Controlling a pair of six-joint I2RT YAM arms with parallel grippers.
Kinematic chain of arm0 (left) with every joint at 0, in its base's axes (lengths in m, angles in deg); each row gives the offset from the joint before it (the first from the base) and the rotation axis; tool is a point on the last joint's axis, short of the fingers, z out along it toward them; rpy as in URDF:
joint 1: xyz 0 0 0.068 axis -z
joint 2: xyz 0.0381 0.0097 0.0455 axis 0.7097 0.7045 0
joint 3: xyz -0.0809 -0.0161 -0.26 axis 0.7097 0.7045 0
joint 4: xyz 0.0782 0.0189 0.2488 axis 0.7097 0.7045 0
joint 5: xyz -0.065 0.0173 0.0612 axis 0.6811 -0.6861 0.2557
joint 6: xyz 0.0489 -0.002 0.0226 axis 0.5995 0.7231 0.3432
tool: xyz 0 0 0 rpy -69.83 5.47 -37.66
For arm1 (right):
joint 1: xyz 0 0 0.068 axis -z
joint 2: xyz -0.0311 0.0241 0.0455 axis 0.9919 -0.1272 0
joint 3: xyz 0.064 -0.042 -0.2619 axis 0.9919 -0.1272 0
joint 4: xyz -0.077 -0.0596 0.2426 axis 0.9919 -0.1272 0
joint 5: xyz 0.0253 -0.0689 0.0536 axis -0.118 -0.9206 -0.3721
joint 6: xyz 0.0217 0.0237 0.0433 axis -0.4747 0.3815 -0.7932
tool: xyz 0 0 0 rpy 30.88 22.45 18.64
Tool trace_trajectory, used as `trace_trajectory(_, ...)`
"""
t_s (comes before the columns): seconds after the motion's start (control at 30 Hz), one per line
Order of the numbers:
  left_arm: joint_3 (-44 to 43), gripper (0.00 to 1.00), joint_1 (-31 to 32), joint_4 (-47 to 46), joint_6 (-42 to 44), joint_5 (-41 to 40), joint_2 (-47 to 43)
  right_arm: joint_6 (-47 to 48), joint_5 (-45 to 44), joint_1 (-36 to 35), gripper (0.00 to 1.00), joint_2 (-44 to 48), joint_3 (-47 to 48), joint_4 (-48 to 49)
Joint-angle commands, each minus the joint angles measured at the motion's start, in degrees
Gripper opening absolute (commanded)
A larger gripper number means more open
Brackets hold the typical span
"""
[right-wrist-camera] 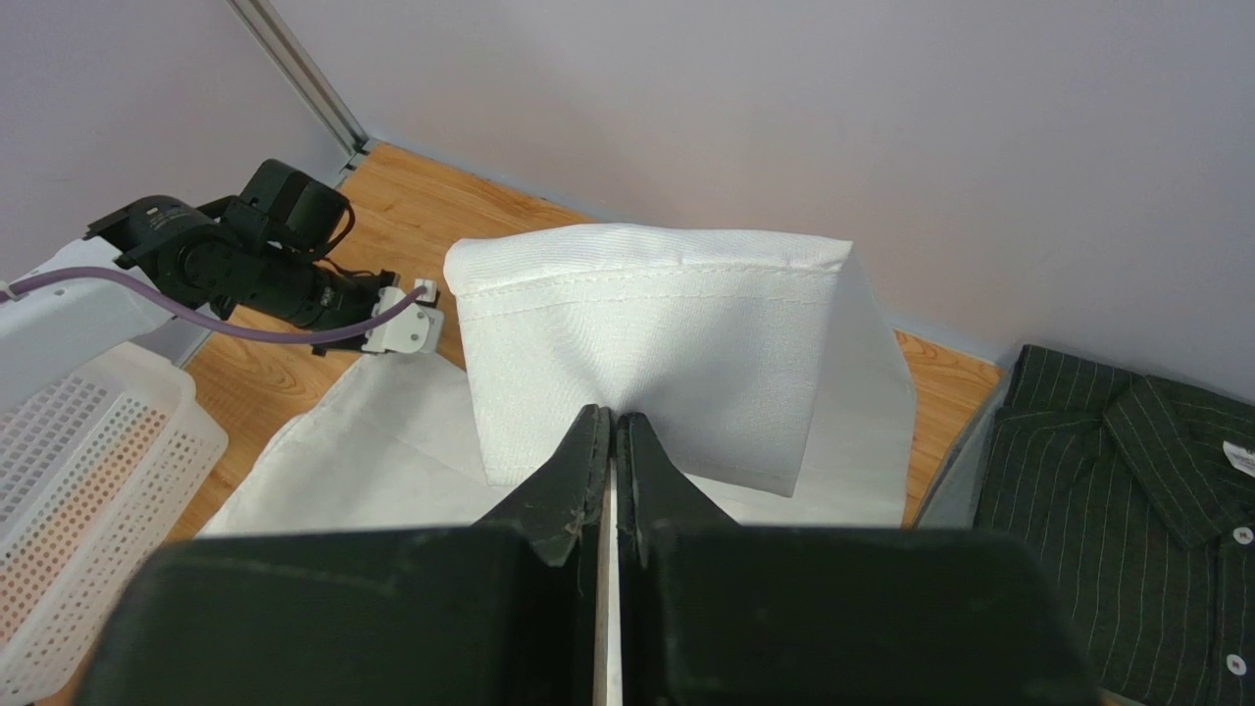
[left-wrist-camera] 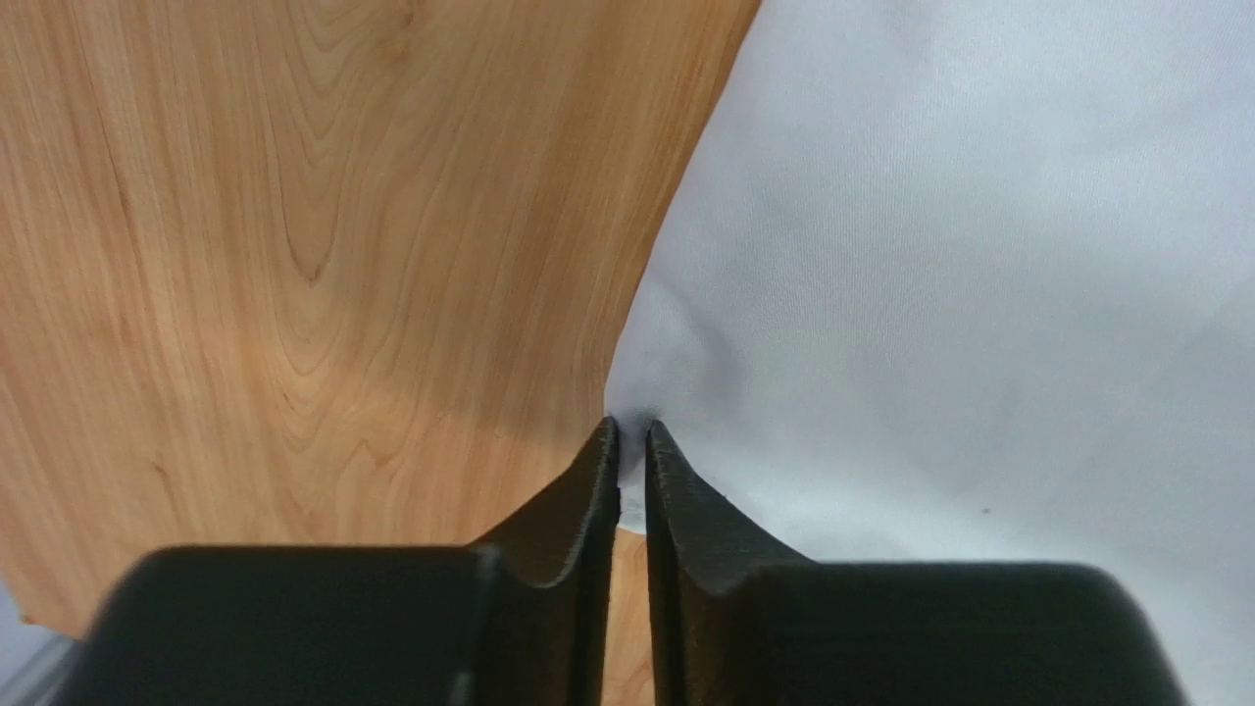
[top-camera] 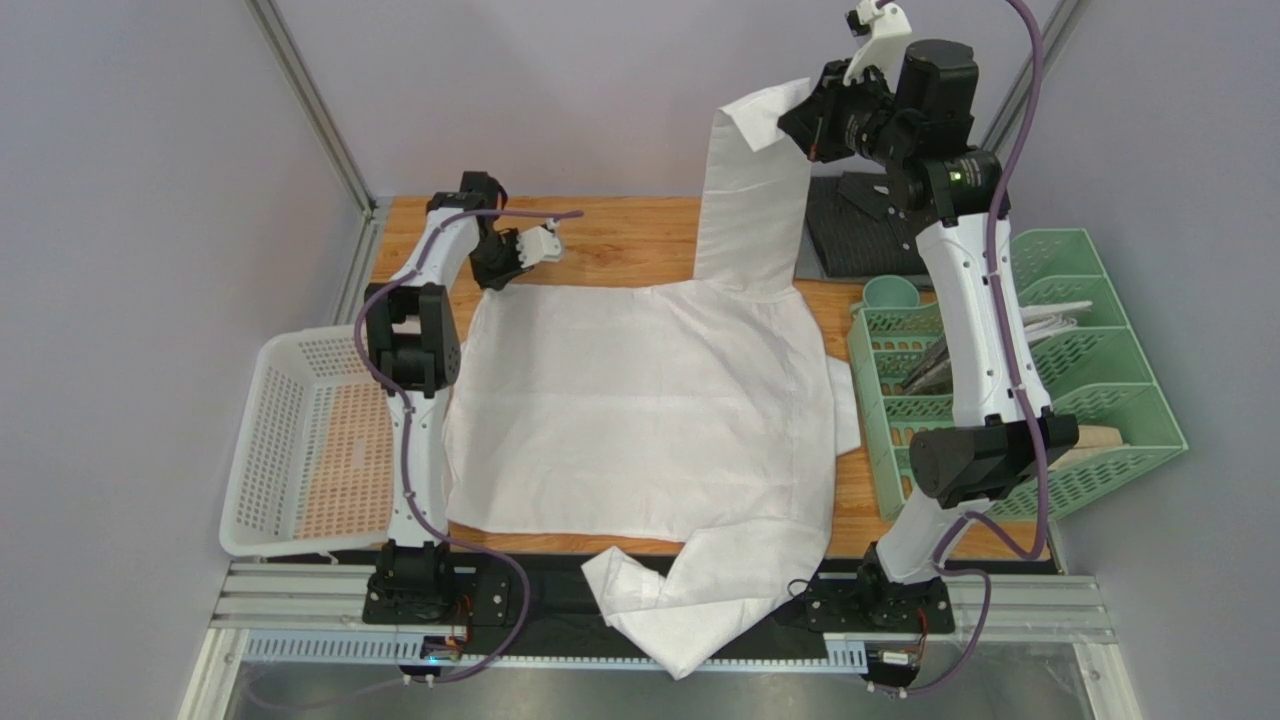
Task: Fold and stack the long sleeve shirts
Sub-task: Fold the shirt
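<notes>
The white shirt (top-camera: pixel 631 405) lies spread flat on the wooden table (top-camera: pixel 631 240). One sleeve hangs over the front edge. My right gripper (top-camera: pixel 800 128) is shut on the cuff (right-wrist-camera: pixel 648 339) of the other sleeve (top-camera: pixel 751 210) and holds it raised above the far side; in the right wrist view the gripper (right-wrist-camera: pixel 612 422) pinches the cloth. My left gripper (top-camera: pixel 496 278) is shut on the shirt's far left edge, seen in the left wrist view (left-wrist-camera: pixel 631 430) down at the table. The dark striped shirt (top-camera: pixel 857 225) lies folded at the far right and shows in the right wrist view (right-wrist-camera: pixel 1134 486).
A white mesh basket (top-camera: pixel 301 435) stands at the left edge of the table. A green sorting tray (top-camera: pixel 1082 375) with papers stands at the right, beside the right arm. Grey walls and a metal frame post (top-camera: pixel 308 98) close the back.
</notes>
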Motion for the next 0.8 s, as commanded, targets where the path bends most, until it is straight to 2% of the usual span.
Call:
trace_trajectory(0.0, -0.12, 0.05, -0.46, 0.67, 0.28, 6.13, -4.89, 0.12, 1.16, -0.43, 0.00, 4.49, 0.85, 0.42)
trace_trajectory(0.03, 1.10, 0.00, -0.54, 0.67, 0.37, 6.40, -5.60, 0.21, 1.16, -0.43, 0.00, 4.93, 0.67, 0.33)
trace_trajectory(0.17, 4.80, 0.00, -0.54, 0.67, 1.51, 7.19, -9.47, 0.65, 1.25, -0.35, 0.00, 7.83, -1.61, -0.11)
trace_trajectory(0.33, 11.29, 0.00, -0.98, -3.81, 0.98, 7.54, -15.80, 2.05, 1.08, -0.35, 0.00, 13.36, -9.06, -0.55)
trace_trajectory(0.5, 15.96, 0.00, -1.25, -3.55, 2.83, 8.77, -22.11, 3.46, 2.13, -0.43, 0.00, 19.42, -16.02, -1.16)
trace_trajectory(0.77, 32.13, 0.00, -1.42, -7.85, 6.96, 7.72, -33.28, 3.90, 3.98, -0.35, 0.00, 33.21, -26.30, -3.88)
